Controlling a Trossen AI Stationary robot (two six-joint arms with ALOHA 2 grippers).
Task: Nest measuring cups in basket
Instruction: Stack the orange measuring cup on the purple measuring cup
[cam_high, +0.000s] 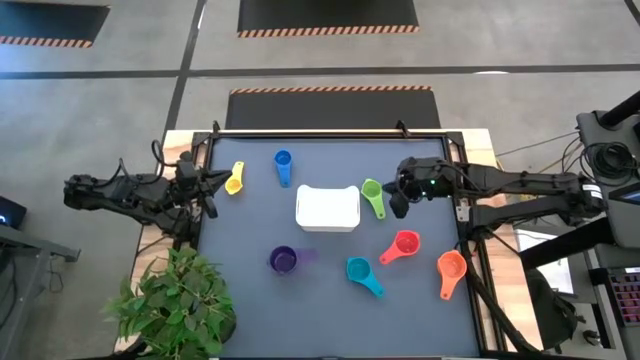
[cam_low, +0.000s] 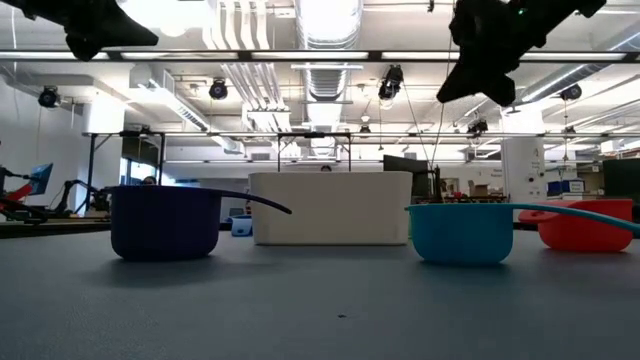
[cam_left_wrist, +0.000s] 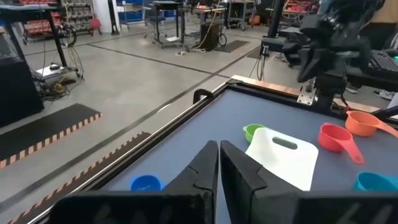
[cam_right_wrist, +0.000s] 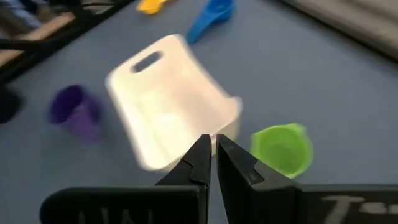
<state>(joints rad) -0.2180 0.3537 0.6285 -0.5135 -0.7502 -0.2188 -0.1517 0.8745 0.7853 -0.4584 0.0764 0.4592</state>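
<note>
Basket (cam_high: 327, 208): white, near centre of dark worktop (cam_high: 250, 300), upright, nothing inside as seen from above.
Yellow cup (cam_high: 235, 180): far-left part of worktop, close to left gripper.
Blue cup (cam_high: 283, 165): far side, between yellow cup and basket, apart from both.
Green cup (cam_high: 372, 193): just beside basket's right end, not touching; right gripper hangs close by.
Purple cup (cam_high: 285, 260): near side, left of centre, well apart from basket.
Teal cup (cam_high: 360, 272): near side, right of purple cup.
Red cup (cam_high: 402, 245): right of basket, between green and orange cups.
Orange cup (cam_high: 451, 268): near-right part of worktop, closest to right edge.
Nesting: none; all seven cups lie separately on worktop, outside basket.
Left gripper (cam_high: 214, 186): at left edge of worktop, raised, fingers together, holding nothing.
Right gripper (cam_high: 398, 207): above worktop just right of green cup, fingers together, empty.
Potted plant (cam_high: 172, 308): at near-left corner, off the dark surface.
Low view: purple, teal and red cups in front, basket behind them.
</note>
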